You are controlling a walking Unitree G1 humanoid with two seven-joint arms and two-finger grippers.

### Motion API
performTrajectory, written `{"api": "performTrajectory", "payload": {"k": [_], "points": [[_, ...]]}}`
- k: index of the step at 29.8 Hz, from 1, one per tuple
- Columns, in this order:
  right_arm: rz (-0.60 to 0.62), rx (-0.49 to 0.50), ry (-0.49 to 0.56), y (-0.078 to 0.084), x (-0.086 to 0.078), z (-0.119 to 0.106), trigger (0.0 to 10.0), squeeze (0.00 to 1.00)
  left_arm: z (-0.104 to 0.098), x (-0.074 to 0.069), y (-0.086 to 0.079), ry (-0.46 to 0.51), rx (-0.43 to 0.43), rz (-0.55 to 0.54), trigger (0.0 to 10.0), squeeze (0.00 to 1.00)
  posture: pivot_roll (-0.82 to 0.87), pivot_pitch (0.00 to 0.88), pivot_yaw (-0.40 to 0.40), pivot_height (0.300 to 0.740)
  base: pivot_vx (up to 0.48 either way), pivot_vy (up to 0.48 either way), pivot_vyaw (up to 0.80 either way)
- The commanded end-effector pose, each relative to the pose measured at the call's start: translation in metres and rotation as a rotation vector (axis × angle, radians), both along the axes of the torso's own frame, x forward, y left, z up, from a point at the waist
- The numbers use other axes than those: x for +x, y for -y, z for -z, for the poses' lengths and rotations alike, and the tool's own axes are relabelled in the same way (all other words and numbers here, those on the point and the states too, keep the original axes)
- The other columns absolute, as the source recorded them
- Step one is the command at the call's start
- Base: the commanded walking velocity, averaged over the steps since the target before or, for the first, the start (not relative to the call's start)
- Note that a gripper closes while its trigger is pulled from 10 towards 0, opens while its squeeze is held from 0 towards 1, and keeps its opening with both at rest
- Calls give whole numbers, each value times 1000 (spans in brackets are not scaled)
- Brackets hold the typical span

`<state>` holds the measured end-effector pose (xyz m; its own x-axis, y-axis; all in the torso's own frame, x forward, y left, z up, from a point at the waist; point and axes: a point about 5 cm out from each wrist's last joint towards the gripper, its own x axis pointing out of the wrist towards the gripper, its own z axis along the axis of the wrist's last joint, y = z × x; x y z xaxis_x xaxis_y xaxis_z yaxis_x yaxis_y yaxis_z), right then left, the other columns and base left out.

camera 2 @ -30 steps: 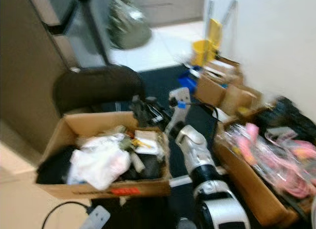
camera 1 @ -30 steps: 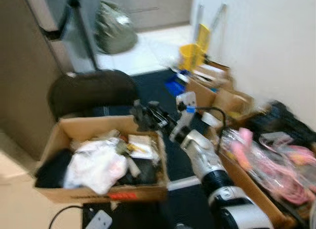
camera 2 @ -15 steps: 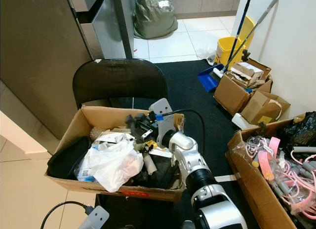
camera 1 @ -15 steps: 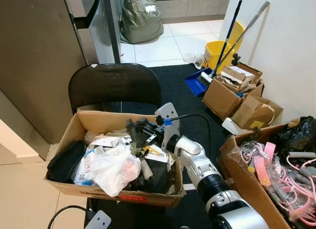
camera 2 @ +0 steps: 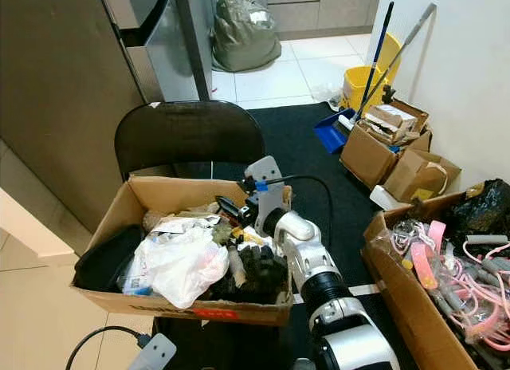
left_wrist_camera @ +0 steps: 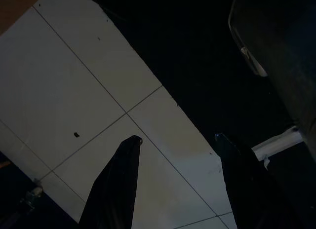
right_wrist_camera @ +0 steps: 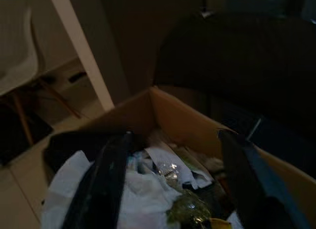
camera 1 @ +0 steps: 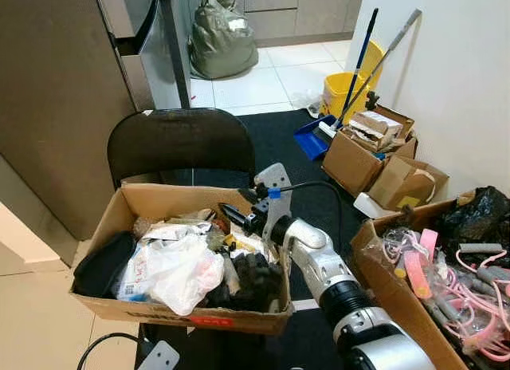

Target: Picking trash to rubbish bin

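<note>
Two fingers of right gripper [camera 1: 233,214] spread wide, empty, above cardboard box [camera 1: 119,302] at frame centre; overfull trash may spill if nudged.

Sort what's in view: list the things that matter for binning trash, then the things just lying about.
Job:
right gripper, open over the trash box
trash box
white plastic bag in it
black crumpled thing in it

Lying about:
black chair
box of pink cables
small boxes
yellow mop bucket
green sack
</note>
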<state>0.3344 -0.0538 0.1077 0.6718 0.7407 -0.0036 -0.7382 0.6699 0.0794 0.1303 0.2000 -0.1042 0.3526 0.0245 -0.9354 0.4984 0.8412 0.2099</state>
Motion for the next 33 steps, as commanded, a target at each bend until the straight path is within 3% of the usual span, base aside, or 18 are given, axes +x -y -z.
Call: {"api": "performTrajectory", "payload": {"k": [1,4,5,6,9,11,18,19,21,25,26,29,33], "points": [[-7,29,-14,0,-2,1,10000,1000,2,-6,0,-22,8,6,10000,0,14,68,62,740,0,0,0],[-12,105,-19,9,0,-6,10000,1000,2,-6,-1,-20,10,6,10000,0,14,68,62,740,0,0,0],[-22,151,-28,13,1,-10,10000,839,2,-6,-1,-20,12,5,10000,0,14,68,62,740,0,0,0],[-42,191,-36,17,1,-13,10000,4,2,-6,-1,-19,13,4,10000,0,14,68,62,740,0,0,0],[-168,259,-52,28,-9,-16,10000,0,2,-6,-1,-21,19,5,10000,0,10,69,66,740,0,0,0],[-288,251,-67,34,-21,-13,10000,0,2,-6,-1,-22,21,5,10000,0,10,69,66,740,0,0,0],[-288,251,-67,34,-21,-13,10000,0,2,-6,-1,-22,21,5,10000,0,10,69,66,740,0,0,0],[-332,241,-75,36,-26,-12,10000,0,2,-6,-1,-22,22,5,10000,0,10,69,66,740,0,0,0],[-381,222,-129,67,-42,-1,10000,0,2,-8,-2,-31,24,-7,10000,0,7,74,68,740,-386,0,0],[-368,216,-157,83,-48,4,10000,0,3,-9,-3,-35,26,-9,10000,0,3,74,73,740,-405,0,0],[-311,217,-180,95,-47,9,10000,0,3,-9,-3,-35,28,-4,10000,0,3,74,73,740,-409,0,0],[-259,220,-225,113,-52,16,10000,0,2,-9,-4,-34,33,2,10000,0,3,74,73,740,-411,0,0],[-251,226,-254,121,-59,20,10000,0,2,-9,-5,-35,39,7,10000,0,1,70,76,740,-403,0,0]]}}
